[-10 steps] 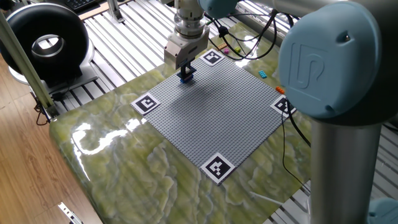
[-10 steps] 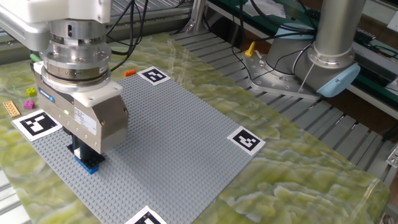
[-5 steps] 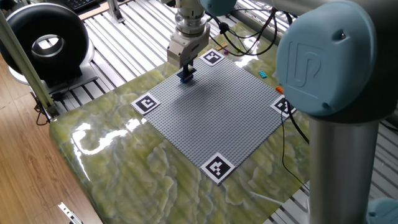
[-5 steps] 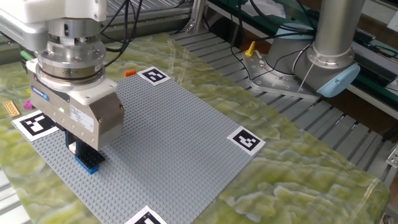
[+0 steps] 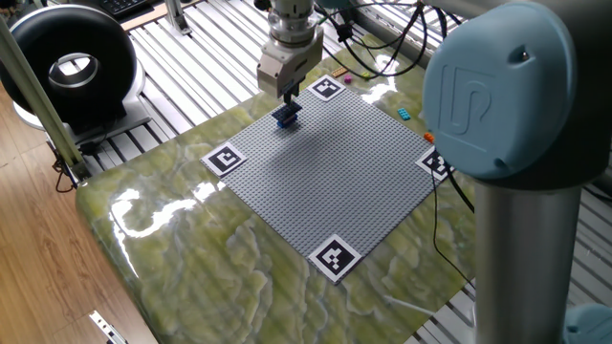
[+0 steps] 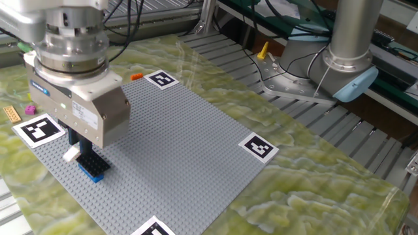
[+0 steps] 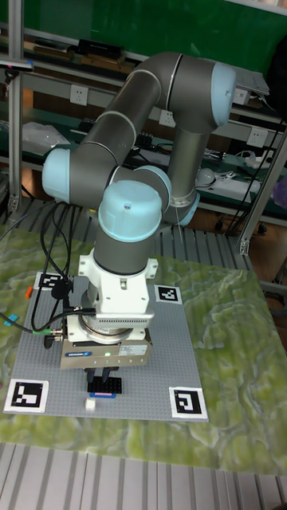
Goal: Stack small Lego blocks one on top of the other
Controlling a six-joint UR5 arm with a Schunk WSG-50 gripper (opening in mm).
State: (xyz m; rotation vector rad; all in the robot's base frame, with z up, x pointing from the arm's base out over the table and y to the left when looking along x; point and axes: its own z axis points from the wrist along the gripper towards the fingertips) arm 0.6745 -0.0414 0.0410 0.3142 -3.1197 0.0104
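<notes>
A dark blue small Lego block [image 5: 286, 116] [image 6: 93, 167] [image 7: 105, 389] sits pressed onto the grey baseplate [image 5: 335, 182] [image 6: 189, 140] near its edge. My gripper [image 5: 288, 99] [image 6: 83, 147] [image 7: 104, 373] hangs just above it, open, with nothing between its fingers. A small white piece [image 6: 70, 155] [image 7: 90, 405] lies beside the blue block. Other small Lego blocks lie off the plate: magenta [image 6: 31, 109], tan [image 6: 11, 113], orange [image 6: 136, 77] [image 5: 430, 139] and cyan [image 5: 405, 114].
Black-and-white marker squares [image 5: 226, 158] [image 5: 334, 256] [image 6: 257, 147] [image 6: 38, 128] mark the baseplate's corners. Cables [image 5: 382, 67] run across the far side of the marbled table. The arm's base column [image 6: 349, 46] stands at the back right.
The gripper has risen off the dark blue block, which stays on the baseplate. The small white piece beside the block has come into sight.
</notes>
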